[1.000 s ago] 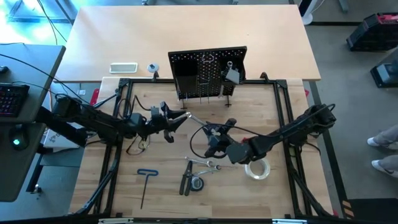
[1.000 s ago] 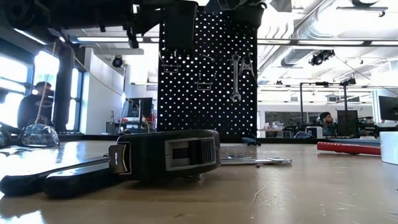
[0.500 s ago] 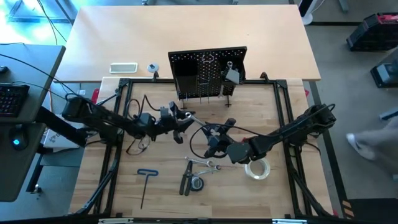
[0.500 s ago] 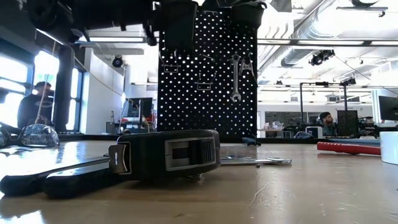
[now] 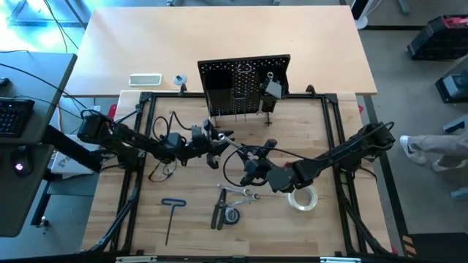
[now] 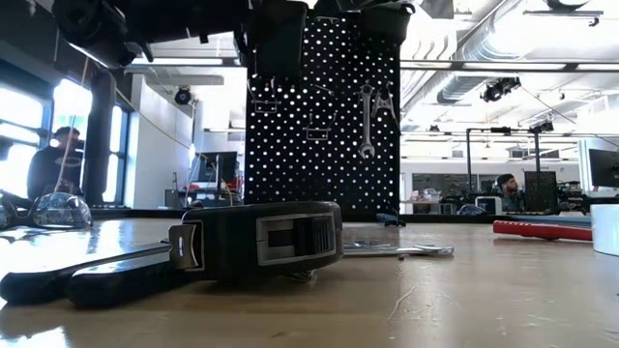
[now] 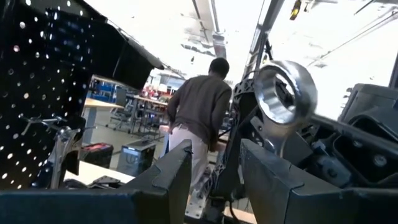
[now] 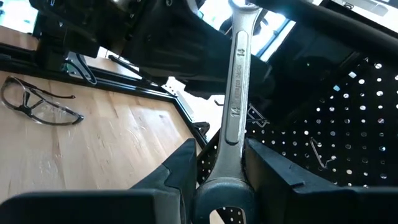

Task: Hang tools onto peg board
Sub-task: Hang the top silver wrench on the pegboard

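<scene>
Farthest out from the peg board (image 5: pixel 245 73), at the front of the worktop (image 5: pixel 190 234), lie a tape measure (image 6: pixel 261 237) and dark-handled pliers (image 5: pixel 218 212), touching each other, with a blue hex key (image 5: pixel 170 215) off to my left of them and a clear tape roll (image 5: pixel 302 197) to my right. Closer to the board, safety glasses (image 8: pixel 40 102) rest on the wood by my left arm. Just in front of the board, above the worktop, my two arms meet over one silver wrench (image 8: pixel 236 93): my right jaws are narrowed on its ring end, and my left jaws are part open near the other end. On the board itself, one wrench hangs from a hook. Past it, in the room, a person (image 7: pixel 199 118) stands with their back turned.
</scene>
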